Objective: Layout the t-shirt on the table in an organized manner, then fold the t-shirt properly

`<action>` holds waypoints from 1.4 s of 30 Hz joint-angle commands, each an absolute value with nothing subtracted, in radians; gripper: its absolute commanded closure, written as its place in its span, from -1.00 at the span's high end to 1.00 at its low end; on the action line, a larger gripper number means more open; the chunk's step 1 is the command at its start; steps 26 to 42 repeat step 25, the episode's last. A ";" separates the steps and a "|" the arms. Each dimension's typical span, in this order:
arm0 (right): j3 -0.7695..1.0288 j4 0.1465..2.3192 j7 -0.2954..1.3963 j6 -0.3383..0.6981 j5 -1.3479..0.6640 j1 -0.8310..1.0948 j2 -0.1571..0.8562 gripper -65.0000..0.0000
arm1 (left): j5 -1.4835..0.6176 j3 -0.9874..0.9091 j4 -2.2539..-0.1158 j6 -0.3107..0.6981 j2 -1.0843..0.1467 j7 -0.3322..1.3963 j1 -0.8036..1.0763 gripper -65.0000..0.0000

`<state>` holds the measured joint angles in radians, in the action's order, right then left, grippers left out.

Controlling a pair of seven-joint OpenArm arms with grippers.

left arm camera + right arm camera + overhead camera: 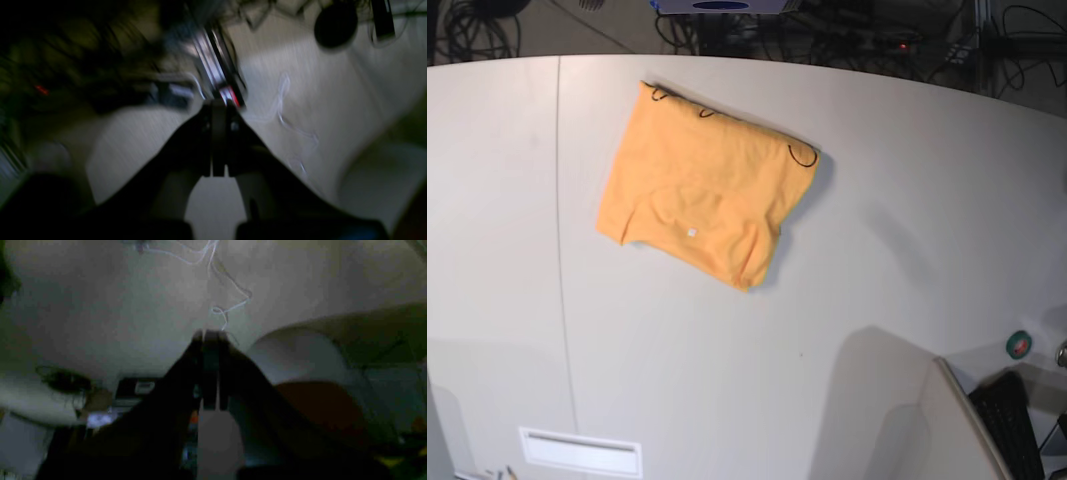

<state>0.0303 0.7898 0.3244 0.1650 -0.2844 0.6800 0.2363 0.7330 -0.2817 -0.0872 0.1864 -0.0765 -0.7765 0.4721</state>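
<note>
The orange-yellow t-shirt (702, 195) lies folded into a rough rectangle on the far left-middle of the off-white table (877, 250), with its small white tag (692, 232) facing up. Neither arm shows in the base view. In the blurred left wrist view my left gripper (219, 105) has its dark fingers pressed together with nothing between them, held over pale floor. In the dim right wrist view my right gripper (210, 335) is also closed and empty. The shirt does not show clearly in either wrist view.
A thin dark seam (559, 200) runs down the table's left side. A white slot plate (580, 452) sits at the front edge. A pale panel (947, 420), a dark keyboard-like object (1007, 420) and a green-red round thing (1020, 344) are at the right. Cables lie beyond the far edge.
</note>
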 commanded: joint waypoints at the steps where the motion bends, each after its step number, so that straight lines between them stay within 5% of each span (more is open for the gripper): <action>1: 0.004 0.707 0.266 0.163 -0.286 0.668 0.228 -1.00 | 0.733 -0.282 -0.079 0.188 -0.084 -0.760 0.463 -1.00; 7: -0.028 0.179 -0.153 0.162 -0.286 0.437 0.128 -1.00 | 0.730 -0.282 -0.067 0.188 -0.076 -0.535 0.355 -1.00; 10: -0.033 0.085 -0.271 0.162 -0.286 0.387 0.082 -1.00 | 0.728 -0.285 -0.067 0.188 -0.076 -0.483 0.329 -1.00; 42: -0.038 0.226 -0.283 0.160 -0.282 0.346 0.117 -1.00 | 0.728 -0.286 -0.067 0.186 -0.053 -0.476 0.262 -1.00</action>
